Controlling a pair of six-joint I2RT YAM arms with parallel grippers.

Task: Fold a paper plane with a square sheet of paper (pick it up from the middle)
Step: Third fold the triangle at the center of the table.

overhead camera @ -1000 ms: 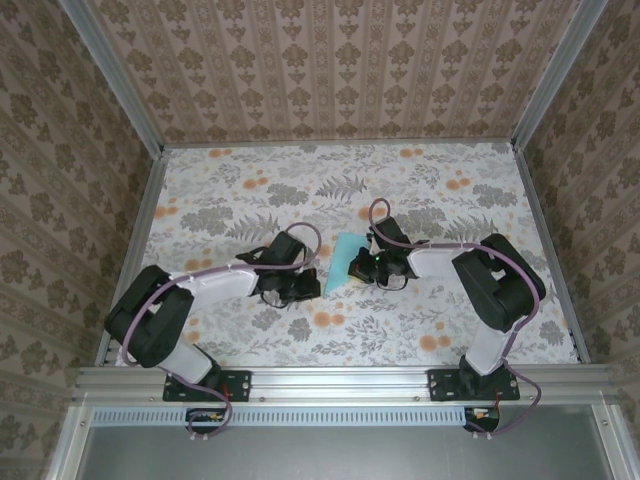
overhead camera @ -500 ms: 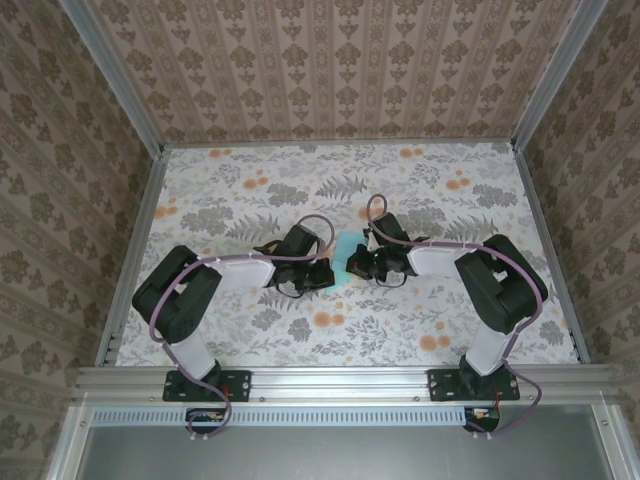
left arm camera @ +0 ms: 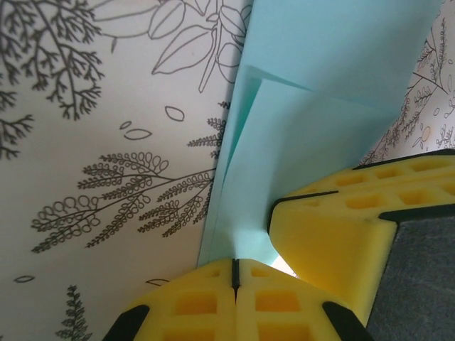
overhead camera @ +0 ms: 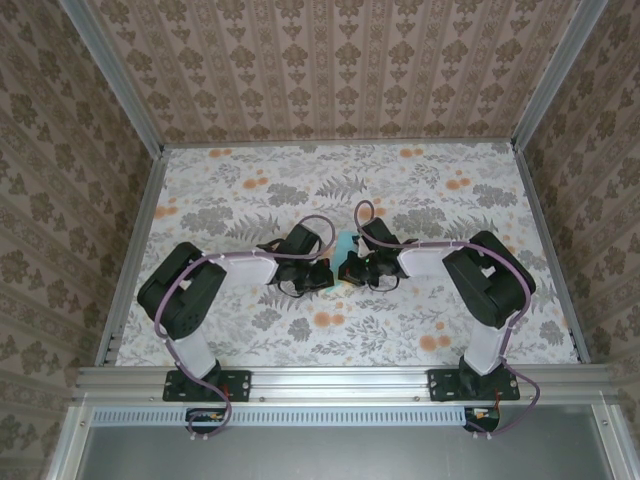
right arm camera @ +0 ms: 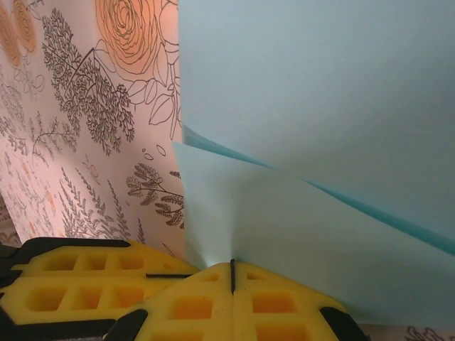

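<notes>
On the floral bench [overhead camera: 450,200], the left fingers [left arm camera: 186,302] and right fingers [right arm camera: 279,304] meet nose to nose, each pair clamped on the folded turquoise paper [left arm camera: 334,64], crowding one another.

- Thin light turquoise paper sheet [left arm camera: 320,135] [right arm camera: 320,92] [overhead camera: 346,243]: matt, smooth, uncoated look, with sharp creases.
- Yellow waffle-moulded pads [left arm camera: 284,305] of the left gripper [left arm camera: 234,273]: soft foam or rubber look, matt, fine-grained. The right gripper [right arm camera: 232,273] has the same pads [right arm camera: 284,312].
- Dark grey panel [left arm camera: 423,284] beside a pad: grainy, matt.
- Floral-printed white tabletop [overhead camera: 450,330] [left arm camera: 71,177]: flat, matt printed sheet. Paper or vinyl, cannot tell.
- Silver frame rails [overhead camera: 340,380]: metal, aluminium look, dull sheen.
- Black arm shells [overhead camera: 180,290]: hard plastic look, slight gloss.
- Purple cables [overhead camera: 310,222]: smooth sheath.
- Beige damask-patterned walls [overhead camera: 330,70]: matt, wallpaper-like.
</notes>
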